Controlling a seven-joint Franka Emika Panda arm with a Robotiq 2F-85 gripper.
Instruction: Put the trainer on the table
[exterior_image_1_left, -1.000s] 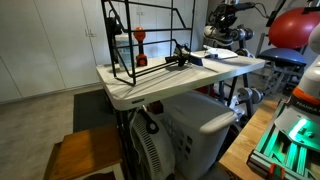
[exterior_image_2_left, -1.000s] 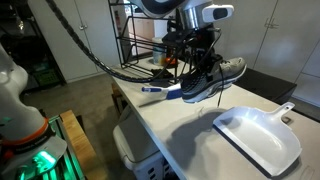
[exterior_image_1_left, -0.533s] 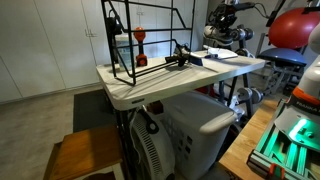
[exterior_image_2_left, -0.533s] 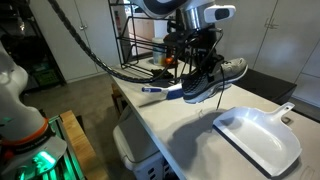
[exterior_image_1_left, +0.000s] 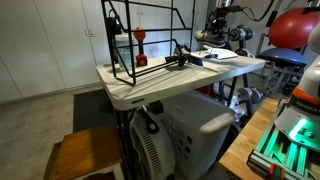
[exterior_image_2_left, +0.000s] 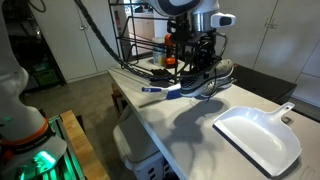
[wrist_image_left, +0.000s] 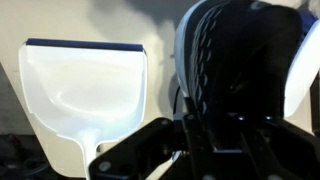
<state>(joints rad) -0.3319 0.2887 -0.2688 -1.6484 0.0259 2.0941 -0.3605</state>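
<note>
The trainer (exterior_image_2_left: 212, 82) is a dark shoe with a pale sole edge, and my gripper (exterior_image_2_left: 203, 68) is shut on it from above. It hangs well above the pale grey-white table (exterior_image_2_left: 165, 125), and the two do not touch. In the wrist view the trainer (wrist_image_left: 240, 60) fills the right side, laces showing, with my gripper (wrist_image_left: 195, 150) dark at the bottom. In an exterior view the arm (exterior_image_1_left: 222, 20) is at the table's (exterior_image_1_left: 130, 92) far end, and the trainer is too small to make out.
A white dustpan (exterior_image_2_left: 255, 135) lies on the table beside the trainer and also shows in the wrist view (wrist_image_left: 85, 95). A blue-handled tool (exterior_image_2_left: 160, 89) lies nearby. A black wire rack (exterior_image_1_left: 150, 40), a power tool (exterior_image_1_left: 141, 40) and a spidery stand (exterior_image_1_left: 183, 55) occupy one end. A wooden stool (exterior_image_1_left: 85, 155) stands below.
My gripper has moved down and a little away with the trainer, and is still well above the table. Nothing else has moved.
</note>
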